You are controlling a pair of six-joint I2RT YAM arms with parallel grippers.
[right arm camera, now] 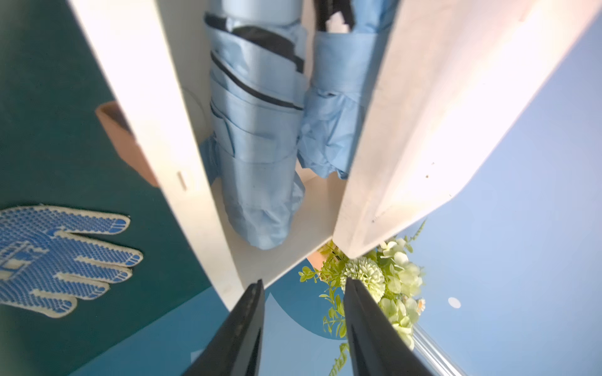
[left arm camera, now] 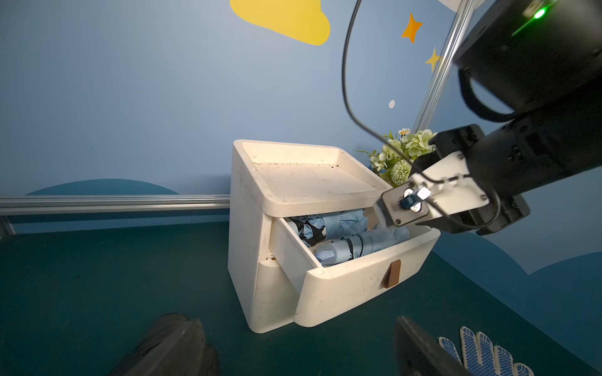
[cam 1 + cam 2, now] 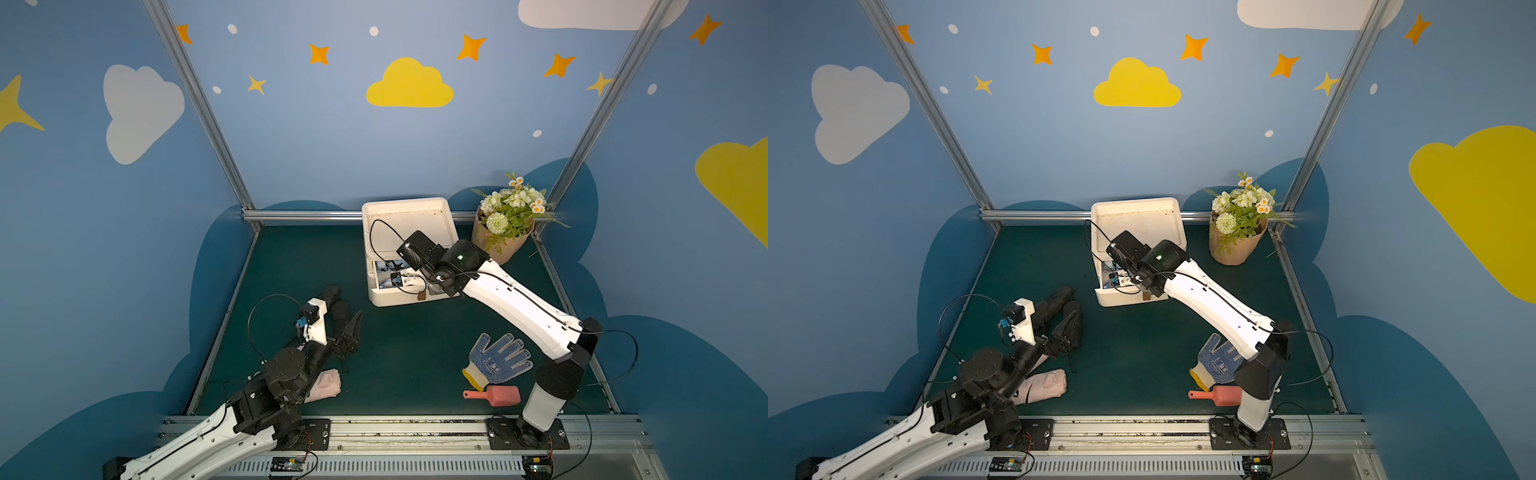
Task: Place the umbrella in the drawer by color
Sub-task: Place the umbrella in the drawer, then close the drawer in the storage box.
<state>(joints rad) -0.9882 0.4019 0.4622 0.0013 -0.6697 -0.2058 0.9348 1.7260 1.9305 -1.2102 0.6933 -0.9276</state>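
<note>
Lying along the drawer front (image 2: pixel 351 283), blue umbrella (image 2: pixel 378 242) points handle (image 2: pixel 327 254) leftward.

Both top views look steeply down from above the front rail (image 3: pixel 415 428) toward the back wall (image 3: pixel 332 158), taking in the whole table (image 3: pixel 415 353). The left wrist camera looks low across at the cabinet (image 2: pixel 247 228). The right wrist camera peers closely into its open drawer (image 1: pixel 150 97), which both wrist views show.
</note>
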